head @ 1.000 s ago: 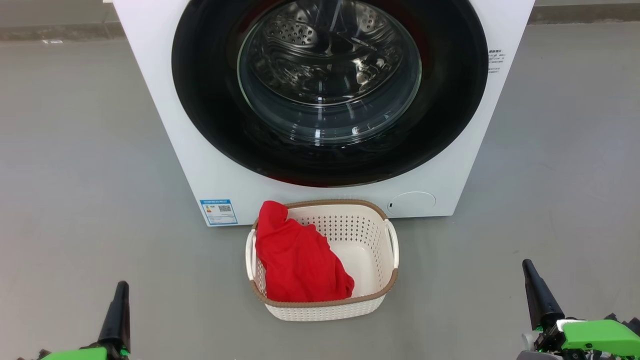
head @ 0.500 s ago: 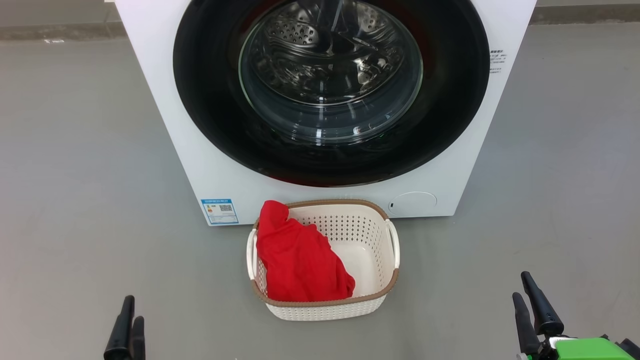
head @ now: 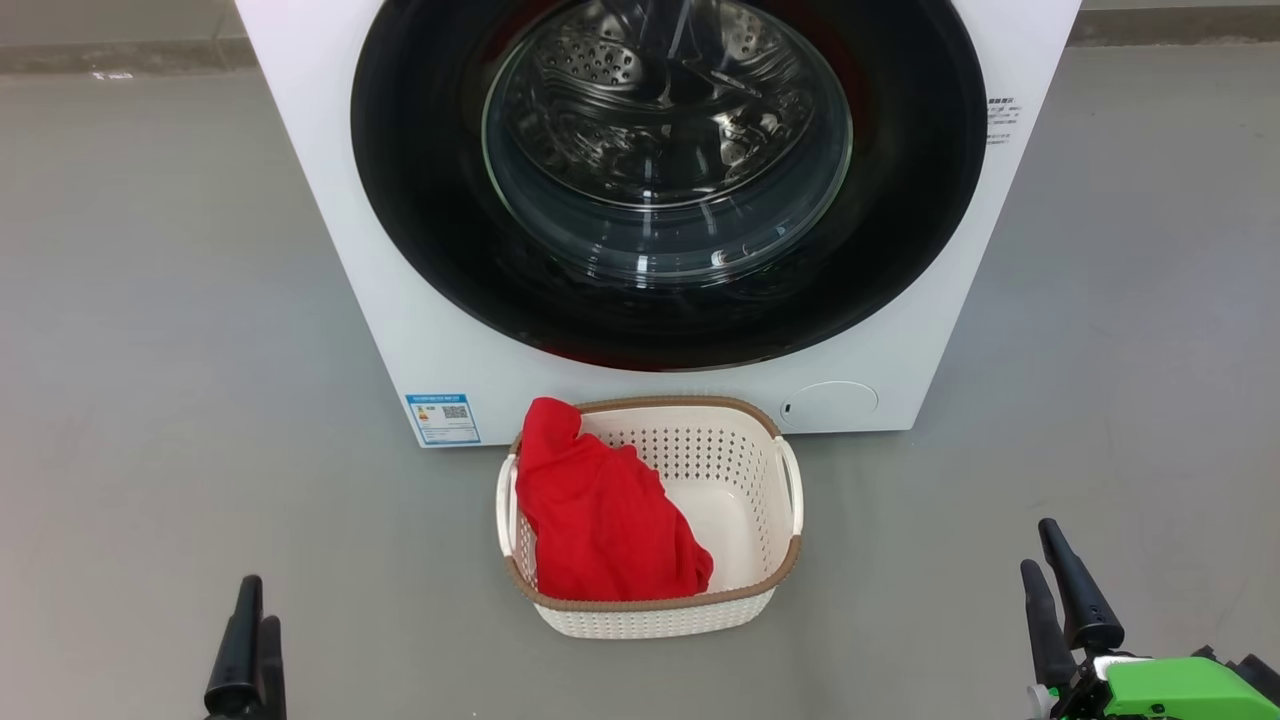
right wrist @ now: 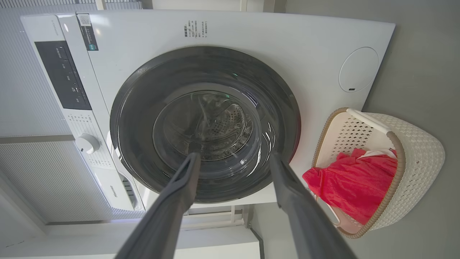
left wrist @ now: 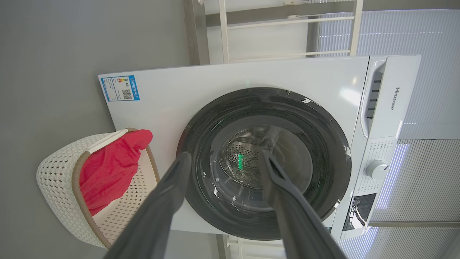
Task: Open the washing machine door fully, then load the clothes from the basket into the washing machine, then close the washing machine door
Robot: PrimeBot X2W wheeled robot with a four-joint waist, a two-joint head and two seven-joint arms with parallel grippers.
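washer door [head: 420, 200] is shut, red clothes [head: 600, 520] sitting in the basket [head: 790, 560] on the floor right below it, left gripper [head: 257, 603] and right gripper [head: 1038, 545] both wide open and empty, so I'd worry about fingers slipping off that glossy rim or an arm clipping the basket

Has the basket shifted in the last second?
No. The basket sits the same against the blue sticker and round flap; the whole view drifted slightly, so the camera moved.
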